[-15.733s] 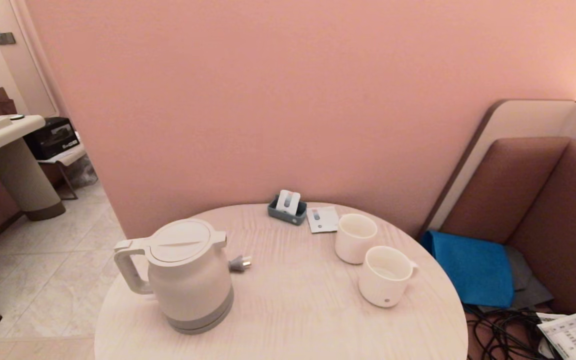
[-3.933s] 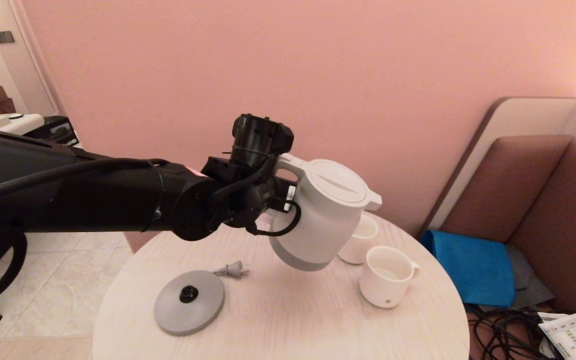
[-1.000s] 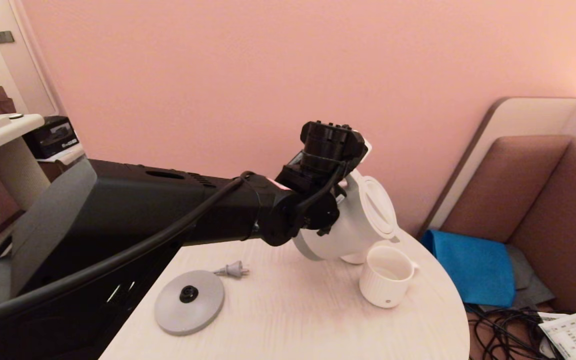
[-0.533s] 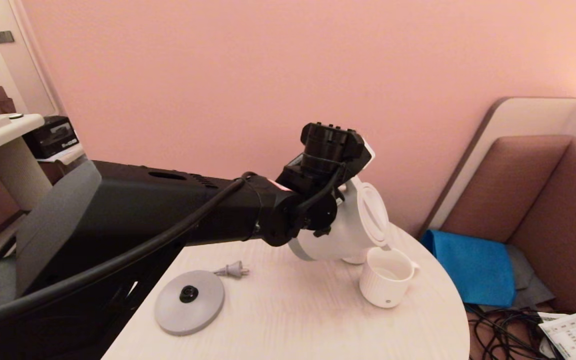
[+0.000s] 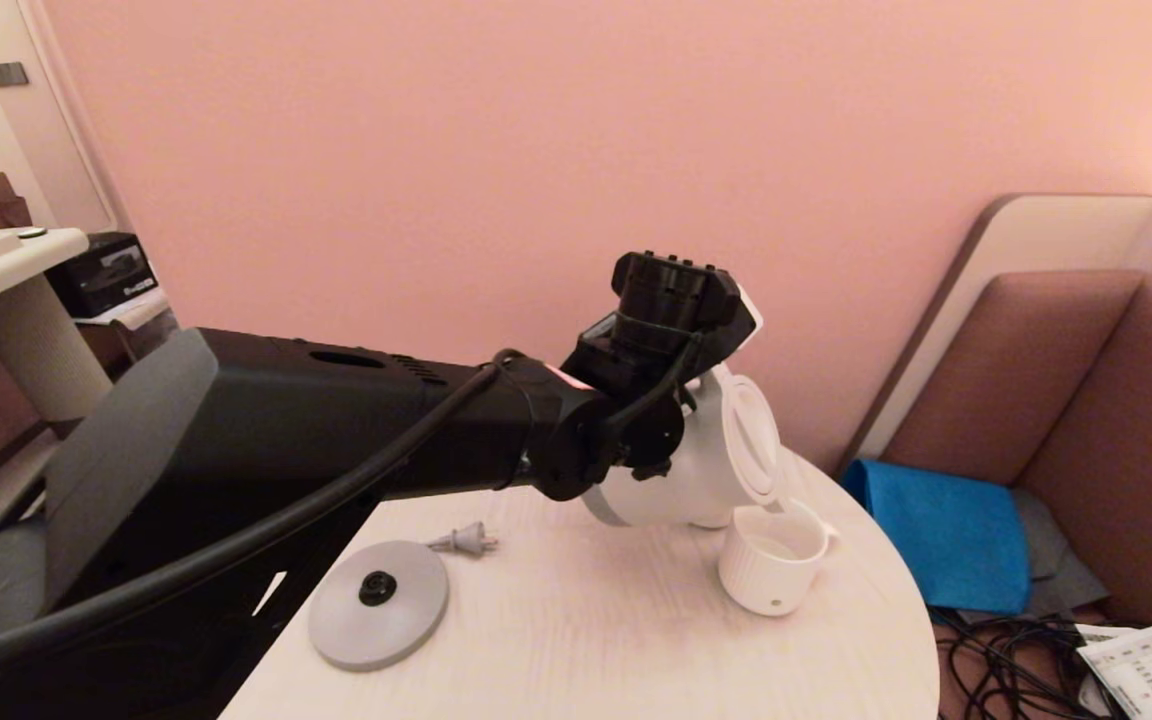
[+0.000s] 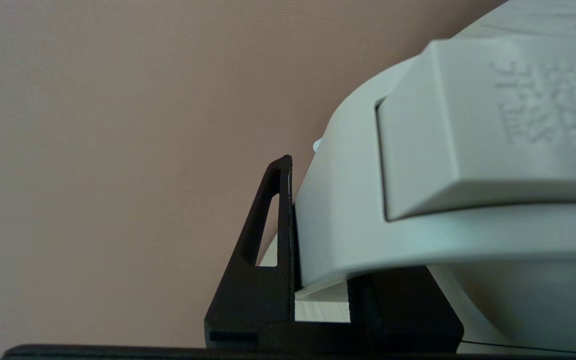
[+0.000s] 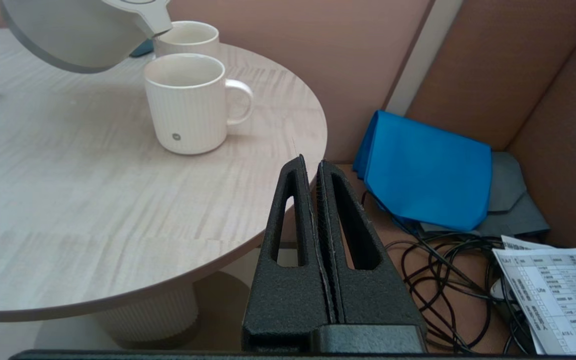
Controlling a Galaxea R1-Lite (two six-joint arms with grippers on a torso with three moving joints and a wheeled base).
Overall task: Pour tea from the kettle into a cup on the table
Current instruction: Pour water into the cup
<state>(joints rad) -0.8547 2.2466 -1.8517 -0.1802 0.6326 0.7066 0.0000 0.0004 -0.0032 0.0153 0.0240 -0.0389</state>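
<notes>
The cream-white kettle (image 5: 711, 465) hangs tipped steeply over the table (image 5: 586, 620), its lid facing right and its spout (image 7: 155, 20) low above the rim of the ribbed cup (image 5: 772, 560). My left gripper (image 6: 328, 225) is shut on the kettle's loop handle (image 6: 368, 210); in the head view my left arm (image 5: 386, 440) hides the fingers. No stream shows at the spout. The ribbed cup (image 7: 188, 107) stands upright, handle to the right. My right gripper (image 7: 310, 165) is shut on nothing, above table height in front of the table.
A smooth white cup (image 7: 188, 36) stands just behind the ribbed one. The grey kettle base (image 5: 379, 603) and its plug (image 5: 466, 542) lie front left. Right of the table are a blue cloth (image 5: 946, 530), tangled cables (image 5: 1006, 660) and a printed sheet (image 5: 1146, 670).
The left arm lifted the kettle off its base and carried it right. Over the last second it has tipped further, its spout dropping closer to the ribbed cup.
</notes>
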